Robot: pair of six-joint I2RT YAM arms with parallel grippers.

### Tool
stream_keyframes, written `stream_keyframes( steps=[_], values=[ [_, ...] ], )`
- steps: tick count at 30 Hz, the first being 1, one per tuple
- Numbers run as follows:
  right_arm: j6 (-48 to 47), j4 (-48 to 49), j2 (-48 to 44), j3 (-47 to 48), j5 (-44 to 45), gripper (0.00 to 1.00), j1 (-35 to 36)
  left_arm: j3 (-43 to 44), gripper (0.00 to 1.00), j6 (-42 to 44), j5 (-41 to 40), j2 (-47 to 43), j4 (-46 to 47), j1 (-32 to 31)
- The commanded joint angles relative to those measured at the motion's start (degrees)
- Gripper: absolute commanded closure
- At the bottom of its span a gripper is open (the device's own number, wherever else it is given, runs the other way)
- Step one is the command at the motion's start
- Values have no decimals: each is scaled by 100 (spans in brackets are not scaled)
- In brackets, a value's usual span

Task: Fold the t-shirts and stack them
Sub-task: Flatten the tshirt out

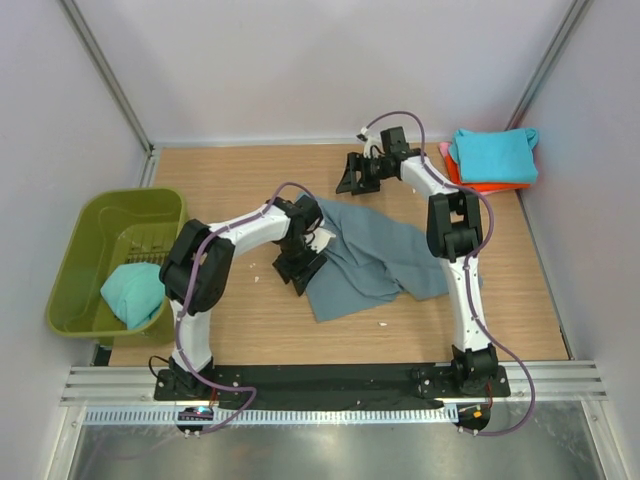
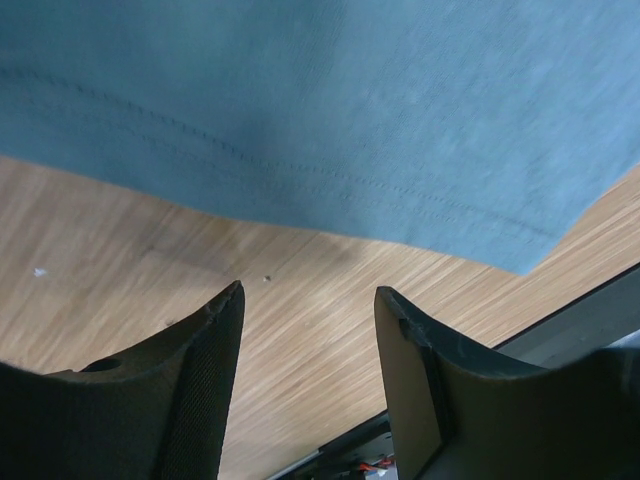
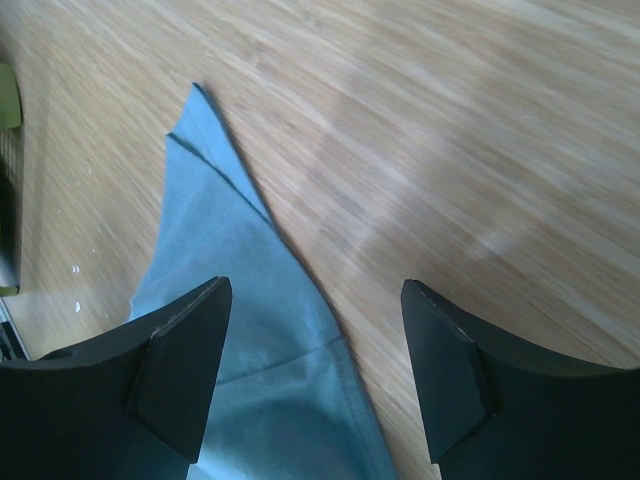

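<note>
Centre: the slate blue-grey t-shirt [image 1: 375, 255], rumpled and partly doubled over, lies in the middle of the table [image 1: 250, 330]. The left gripper [image 1: 298, 268] sits low at the shirt's left edge, jaws apart and empty, with the stitched hem just ahead of its fingertips. The right gripper [image 1: 352, 180] is at the shirt's far edge, jaws wide and empty, above a pointed corner of cloth. The right arm crosses over the shirt's right side. Far right corner: a folded turquoise t-shirt [image 1: 495, 153] atop an orange t-shirt [image 1: 490, 185], with a pink edge [image 1: 444, 150] showing. Left: an olive-green tub [image 1: 85, 250] holding a bunched turquoise tee [image 1: 133, 293].
</note>
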Motion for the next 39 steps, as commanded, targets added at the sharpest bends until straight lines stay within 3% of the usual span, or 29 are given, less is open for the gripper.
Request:
stream_keyframes(
  steps=[1,13,15,18,21,31,39],
  values=[
    [-12,-28,-6,-125,-113,25,265,-136,44,-20,-182,-466,36,30],
    [-320,-335,-146,-634,151,39,520,13,44,-11,-367,-536,-26,294],
    [-320,-335,-208,-758,125,51,520,74,43,15,-463,-572,-35,399],
    [-381,-379,-278,-793,221,78,529,136,44,15,-490,-607,-52,548],
    [-513,-432,-410,-653,370,99,520,180,43,42,-551,-677,-35,654],
    [-1199,-564,-1525,384,915,99,169,285,44,-63,-675,-844,168,874],
    [-1479,-634,-2361,-19,1056,99,-42,479,44,-204,-464,-765,203,892]
  ],
)
